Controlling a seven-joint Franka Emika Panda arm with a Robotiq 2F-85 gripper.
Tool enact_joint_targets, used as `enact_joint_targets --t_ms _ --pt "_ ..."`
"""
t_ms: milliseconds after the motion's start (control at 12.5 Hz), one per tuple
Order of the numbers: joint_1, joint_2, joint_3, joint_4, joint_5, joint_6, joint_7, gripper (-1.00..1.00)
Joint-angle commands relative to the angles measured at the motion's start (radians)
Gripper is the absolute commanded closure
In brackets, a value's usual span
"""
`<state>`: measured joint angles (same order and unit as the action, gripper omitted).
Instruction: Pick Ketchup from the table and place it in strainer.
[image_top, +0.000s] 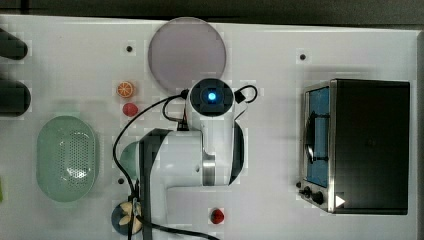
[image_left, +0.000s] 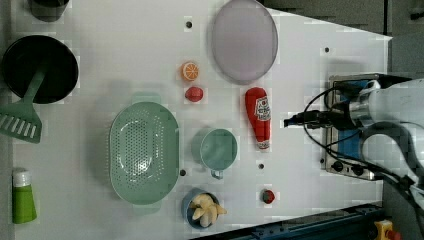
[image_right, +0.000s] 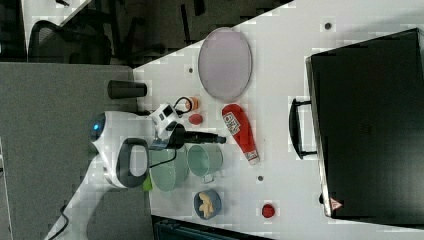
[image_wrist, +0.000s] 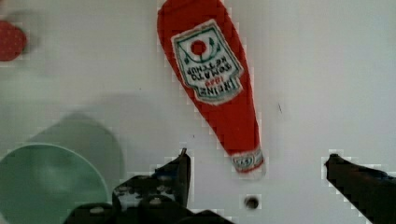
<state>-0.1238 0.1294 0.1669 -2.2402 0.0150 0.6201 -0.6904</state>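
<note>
1. The ketchup bottle (image_left: 258, 117) lay flat on the white table (image_left: 125, 50), label up, with its white cap pointing toward the left view's bottom edge. A green cup (image_left: 218, 149) stood near it on the left view's left, and a grey plate (image_left: 243, 40) sat just beyond its fat end.
2. The strainer (image_left: 144, 152) rested further toward the left view's left, past the cup and well apart from the bottle. Nothing lay in it.
3. The gripper (image_wrist: 257, 172) hung over the cap end of the bottle with its jaws spread wide and holding nothing. In the wrist view one finger showed on each side of the cap, neither touching it.
4. The step in hand looked like the approach to the pick; nothing had been lifted yet.
5. The next move would probably call for shifting toward the thicker body of the bottle, lowering until the fingers straddled it across its width, then closing. Gripping at the narrow cap could let the bottle slip or swing.
</note>
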Motion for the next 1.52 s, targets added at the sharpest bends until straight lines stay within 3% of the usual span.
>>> enact_joint_targets --t_ms 80,880,960,1200,1520 --pt "0.001 -0.006 0.010 -0.033 0.014 0.124 -0.270 -1.00" --pt "0.004 0.254 0.004 -0.125 0.012 0.486 -0.267 -1.00" --pt "0.004 0.273 0.004 -0.125 0.012 0.505 -0.267 -0.93" --pt "0.005 0.280 0.006 -0.123 0.012 0.523 -0.267 -0.25" --pt "0.008 0.188 0.012 -0.117 0.012 0.488 -0.267 -0.25"
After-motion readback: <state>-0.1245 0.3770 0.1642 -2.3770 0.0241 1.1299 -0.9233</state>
